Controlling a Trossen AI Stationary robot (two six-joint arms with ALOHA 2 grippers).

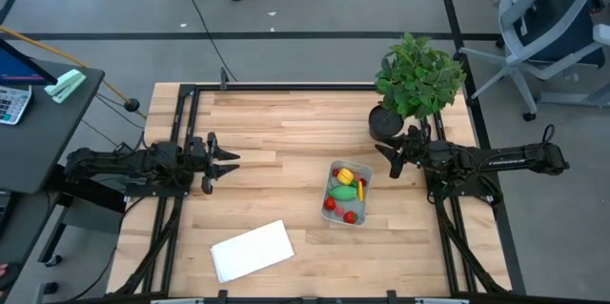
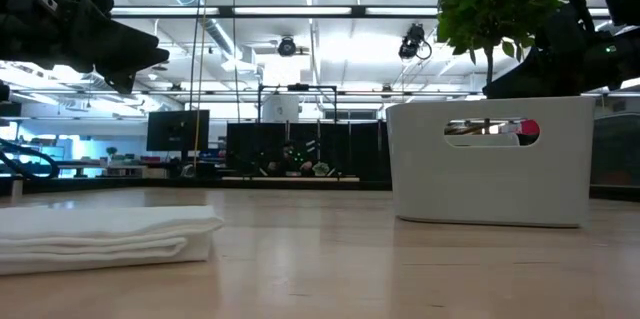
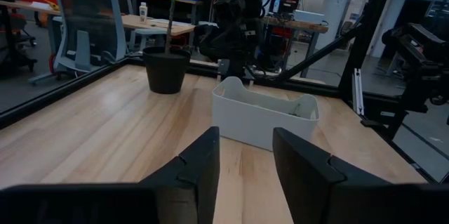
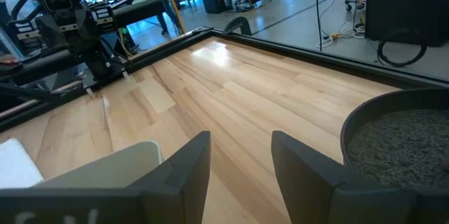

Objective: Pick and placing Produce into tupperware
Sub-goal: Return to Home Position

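The pale tupperware (image 1: 348,192) rests flat on the table, right of centre. Inside it lies the produce (image 1: 345,191): red pieces, yellow pieces and a green oval. In the low view the tupperware (image 2: 488,159) shows a red piece through its handle slot. In the left wrist view the tupperware (image 3: 264,115) stands ahead of my fingers. My left gripper (image 1: 230,164) hovers open near the table's left edge, holding nothing. My right gripper (image 1: 385,158) hovers open just right of the tupperware, beside the plant pot, also holding nothing.
A leafy potted plant (image 1: 416,82) stands at the far right, its black pot (image 4: 400,147) close beside my right gripper. A folded white sheet (image 1: 252,251) lies near the near edge, left of centre. Bare wood lies between the two grippers.
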